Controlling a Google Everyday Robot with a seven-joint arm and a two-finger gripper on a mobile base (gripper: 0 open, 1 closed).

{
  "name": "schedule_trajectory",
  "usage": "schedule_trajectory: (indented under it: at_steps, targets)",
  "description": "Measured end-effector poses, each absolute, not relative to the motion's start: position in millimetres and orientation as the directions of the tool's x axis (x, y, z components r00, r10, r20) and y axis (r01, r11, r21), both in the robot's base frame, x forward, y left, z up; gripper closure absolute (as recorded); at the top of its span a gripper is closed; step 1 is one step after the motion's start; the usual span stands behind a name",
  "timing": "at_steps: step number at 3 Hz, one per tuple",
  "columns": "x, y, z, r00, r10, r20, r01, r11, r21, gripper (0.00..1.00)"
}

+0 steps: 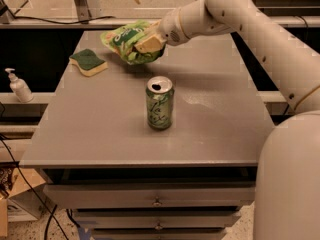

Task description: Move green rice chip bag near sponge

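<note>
Holding the green rice chip bag (122, 38) pinched between its closed fingers, the gripper (149, 43) is hanging over the far part of the table (100, 129). The bag is riding clear of the surface, judging by the shadow under it. The robot's single arm (260, 29) is reaching in from the right side of the camera view.

The sponge (88, 62) is lying flat on the table to the left of the gripper in this view and a little closer to the camera, near the far left corner. The bag is sticking out of the fingers on that same side, its long axis running roughly across the view and tilting slightly. Its free end is already pointing toward the sponge, with only a short stretch of bare table between them. The remaining move looks like a short shift leftward and down, then a release, taking care not to drop the bag onto the sponge itself.

A can (160, 103) is standing upright near the middle of the table, closer to the camera than the gripper and off the line to the sponge, so it should not be getting in the way.

The tabletop is plain grey and smooth, with drawers (155, 194) below it. A soap bottle (19, 85) is sitting on a ledge to the left, and a cardboard box (17, 191) is resting on the floor.
</note>
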State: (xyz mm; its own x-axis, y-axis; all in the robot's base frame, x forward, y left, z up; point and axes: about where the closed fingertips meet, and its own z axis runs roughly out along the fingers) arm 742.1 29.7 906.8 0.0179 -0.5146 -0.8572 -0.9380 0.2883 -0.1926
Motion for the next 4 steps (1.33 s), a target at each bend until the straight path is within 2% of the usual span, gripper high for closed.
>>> schedule_trajectory:
  at_steps: [1,4]
  targets:
    - [722,66,896,0.059,-0.535,-0.843,-0.965,0.185,-0.185,0.84]
    - [721,77,880,0.029,-0.541,-0.841,-0.965,0.204,-0.165,0.14]
